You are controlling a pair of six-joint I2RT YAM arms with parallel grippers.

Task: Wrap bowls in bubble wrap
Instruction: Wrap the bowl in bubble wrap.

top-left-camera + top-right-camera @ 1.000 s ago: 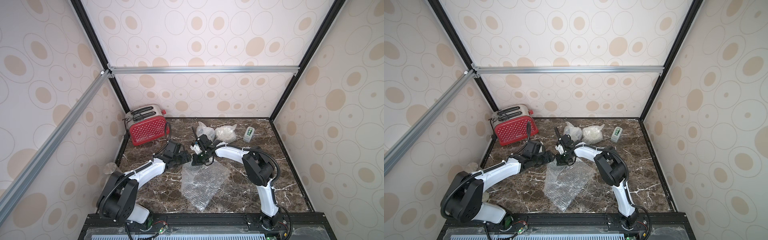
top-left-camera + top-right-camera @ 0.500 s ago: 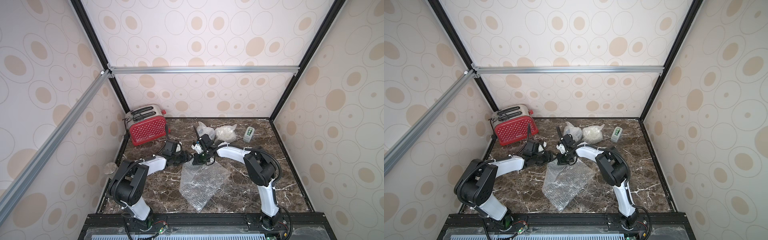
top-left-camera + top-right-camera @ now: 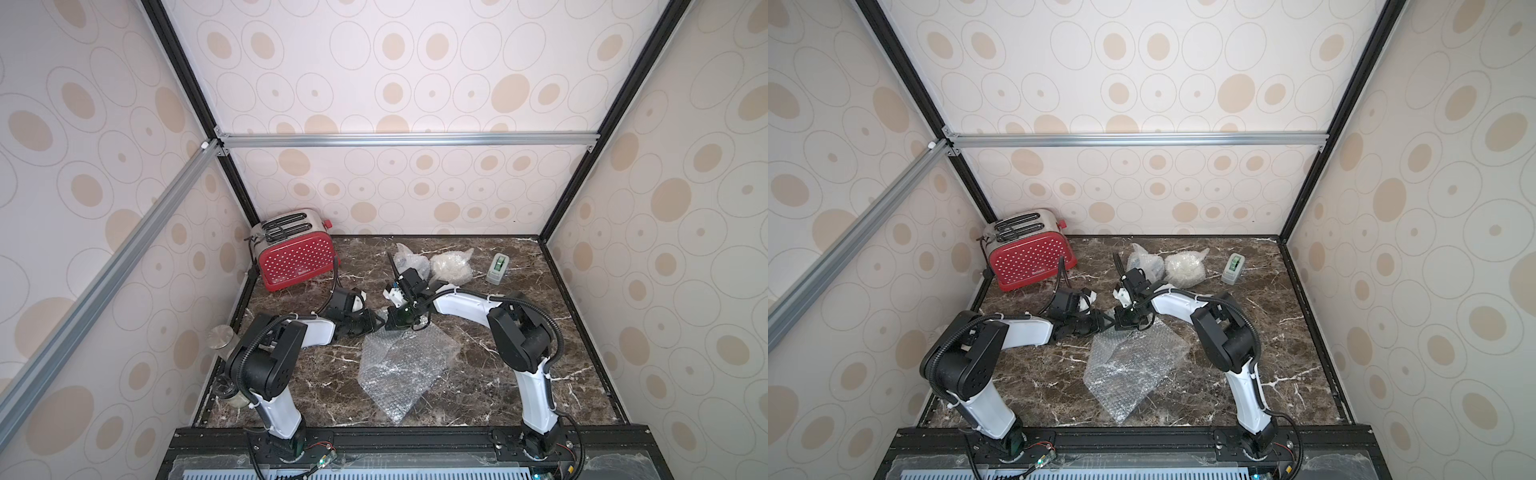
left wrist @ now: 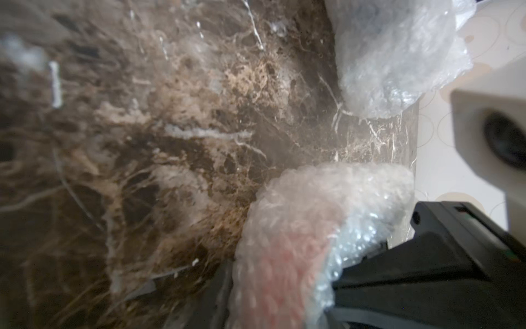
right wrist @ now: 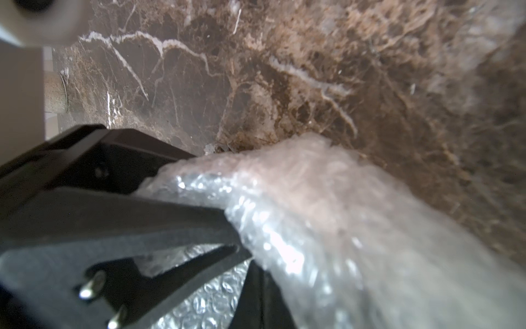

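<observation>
We've got the right gripper [image 3: 397,326] pinching the far corner of the wrap [image 3: 405,365], left gripper [image 3: 378,322] just beside it, its grip unclear to us, wrap lying on the table [image 3: 469,390].

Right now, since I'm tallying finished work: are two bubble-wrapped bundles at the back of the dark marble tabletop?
Yes, a clear bubble-wrap bundle and a whiter bubble-wrap bundle sit side by side there.

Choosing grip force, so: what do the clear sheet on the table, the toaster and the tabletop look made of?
Sheet: clear, glossy plastic bubble wrap; small bubbles glint. Toaster: probably red enamelled metal with white dots, brushed steel top. Tabletop: dark brown marble look, white veins; real stone or laminate, cannot tell.
</observation>
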